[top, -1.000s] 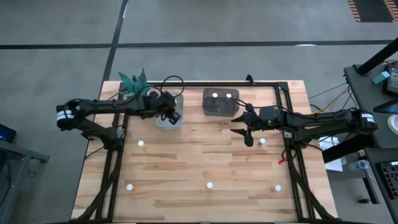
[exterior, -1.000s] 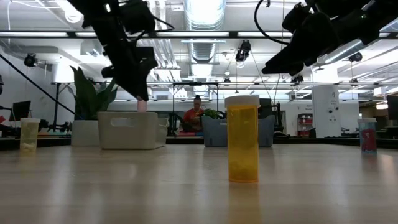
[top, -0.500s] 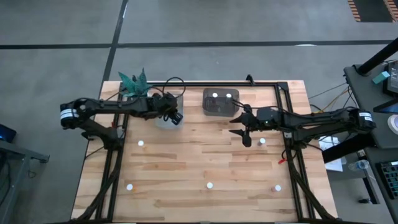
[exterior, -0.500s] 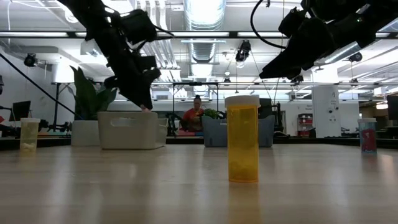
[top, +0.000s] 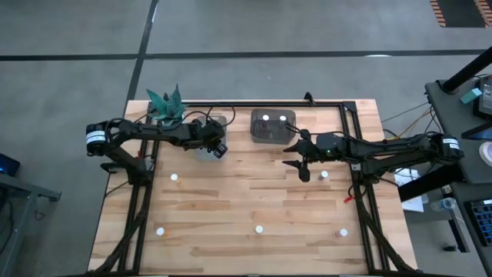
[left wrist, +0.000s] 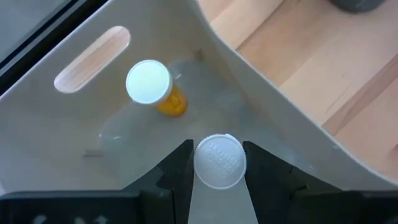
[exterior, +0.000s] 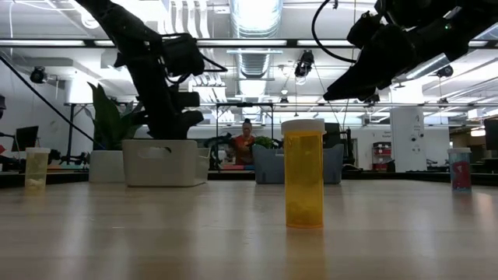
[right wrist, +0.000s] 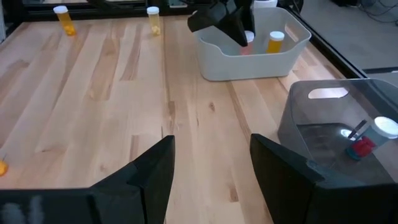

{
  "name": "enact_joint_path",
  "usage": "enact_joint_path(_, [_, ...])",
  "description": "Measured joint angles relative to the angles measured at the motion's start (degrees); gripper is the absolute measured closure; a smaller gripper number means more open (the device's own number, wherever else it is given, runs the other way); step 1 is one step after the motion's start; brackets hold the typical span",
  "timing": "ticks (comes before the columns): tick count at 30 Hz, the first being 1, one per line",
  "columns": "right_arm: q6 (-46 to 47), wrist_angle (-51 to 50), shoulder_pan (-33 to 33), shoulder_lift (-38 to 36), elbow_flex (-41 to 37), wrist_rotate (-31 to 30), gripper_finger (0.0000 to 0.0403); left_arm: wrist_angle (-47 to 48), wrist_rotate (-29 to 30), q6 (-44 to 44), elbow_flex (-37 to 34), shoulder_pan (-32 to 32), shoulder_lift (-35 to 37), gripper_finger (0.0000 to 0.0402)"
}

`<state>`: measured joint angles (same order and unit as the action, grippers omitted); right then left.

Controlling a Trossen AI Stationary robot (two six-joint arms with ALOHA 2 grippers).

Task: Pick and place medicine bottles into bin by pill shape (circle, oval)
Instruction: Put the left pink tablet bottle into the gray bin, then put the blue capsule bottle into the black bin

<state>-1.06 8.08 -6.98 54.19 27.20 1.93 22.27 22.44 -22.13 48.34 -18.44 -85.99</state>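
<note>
Gripping a white-capped medicine bottle (left wrist: 219,162), the left gripper (top: 218,146) reaches into the white bin (left wrist: 261,112); a second bottle (left wrist: 150,84) stands just ahead. Beyond the empty, spread right gripper (top: 301,158), the grey bin (top: 270,132) apparently holds two bottles.

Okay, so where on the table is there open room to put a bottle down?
The middle of the table is bare wood, bordered by the bottles along the near edge and the two bins. It is crowded by the white bin, where the left gripper holds a bottle, and near the grey bin beside the open right gripper.
</note>
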Motion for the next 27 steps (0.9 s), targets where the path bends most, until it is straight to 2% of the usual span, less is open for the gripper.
enact_joint_path(4, [0.03,-0.04,0.0,0.0,0.0,0.0,0.0202,-0.42,0.0,0.04,0.0,0.0,-0.03,0.0285])
enact_joint_path(15, [0.64,-0.07,0.0,-0.02,0.0,0.0,0.0202,-0.33,-0.04,0.06,0.0,0.0,-0.01,0.0231])
enact_joint_path(22, [3.47,-0.38,0.0,-0.13,0.0,0.0,0.0202,2.41,-0.12,0.58,0.5,0.0,1.86,0.0228])
enact_joint_path(27, [8.61,-6.6,0.0,-0.15,2.5,-0.03,0.0202,5.38,-0.09,1.75,1.58,0.11,5.25,0.0228])
